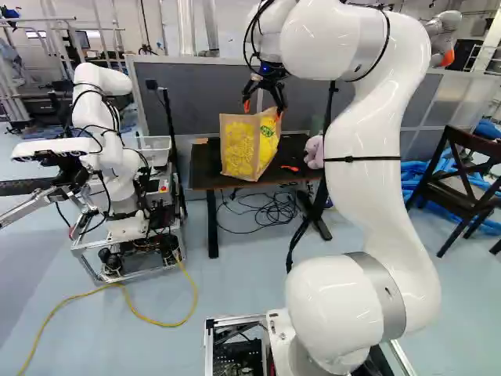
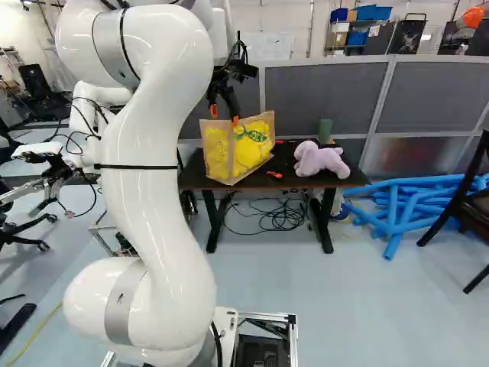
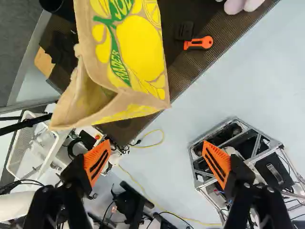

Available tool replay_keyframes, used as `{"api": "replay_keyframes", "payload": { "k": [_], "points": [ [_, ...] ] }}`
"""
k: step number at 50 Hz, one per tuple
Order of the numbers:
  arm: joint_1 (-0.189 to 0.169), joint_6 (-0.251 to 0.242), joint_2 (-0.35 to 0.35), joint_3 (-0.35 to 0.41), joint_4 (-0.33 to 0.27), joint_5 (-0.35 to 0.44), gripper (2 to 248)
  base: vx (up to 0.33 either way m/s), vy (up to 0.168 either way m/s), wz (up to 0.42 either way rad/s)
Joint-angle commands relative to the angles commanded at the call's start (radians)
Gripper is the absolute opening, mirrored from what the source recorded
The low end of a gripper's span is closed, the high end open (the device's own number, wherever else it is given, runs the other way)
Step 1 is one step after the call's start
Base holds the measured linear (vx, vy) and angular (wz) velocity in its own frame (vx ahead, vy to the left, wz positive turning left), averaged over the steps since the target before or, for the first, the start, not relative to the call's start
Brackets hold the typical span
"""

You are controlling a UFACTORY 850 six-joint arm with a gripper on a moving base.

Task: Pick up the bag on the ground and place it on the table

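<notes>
- The brown-and-yellow shopping bag (image 2: 248,149) is on the table (image 2: 294,174), not on the ground; it looks to stand more or less upright close to the front edge, its top open.
- The gripper (image 3: 156,160) is released: its orange pads (image 3: 96,162) stand wide apart with nothing between them, and the bag lies ahead of them, near but ungripped.
- I judge the placing to be done, or as good as done — what remains is to get the arm (image 1: 376,149) away.
- The next move calls for a slow lift and retreat, fingers kept spread so that neither snags the bag's rim; a sideways brush could tip it, or nudge it over the edge.
- Beside the bag on the tabletop lie a small orange-handled cutter (image 3: 199,43) and, farther along, a lilac plush toy (image 2: 319,159); a low retreat that way might sweep them.
- Behind the table rises a grey partition (image 2: 325,95), which leaves little room for backing off in that direction.
- Another robot (image 1: 117,172) stands to the left of the table — worth minding if the arm swings that way.
</notes>
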Motion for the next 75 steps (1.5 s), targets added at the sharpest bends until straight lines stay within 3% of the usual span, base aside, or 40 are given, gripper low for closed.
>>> {"api": "replay_keyframes", "payload": {
  "k": [33,75],
  "points": [
    [0.000,0.000,0.000,0.000,0.000,0.000,247,-0.156,-0.004,0.002],
    [0.000,-0.005,0.005,0.012,0.000,0.014,247,0.001,0.000,0.000]
  ]
}}
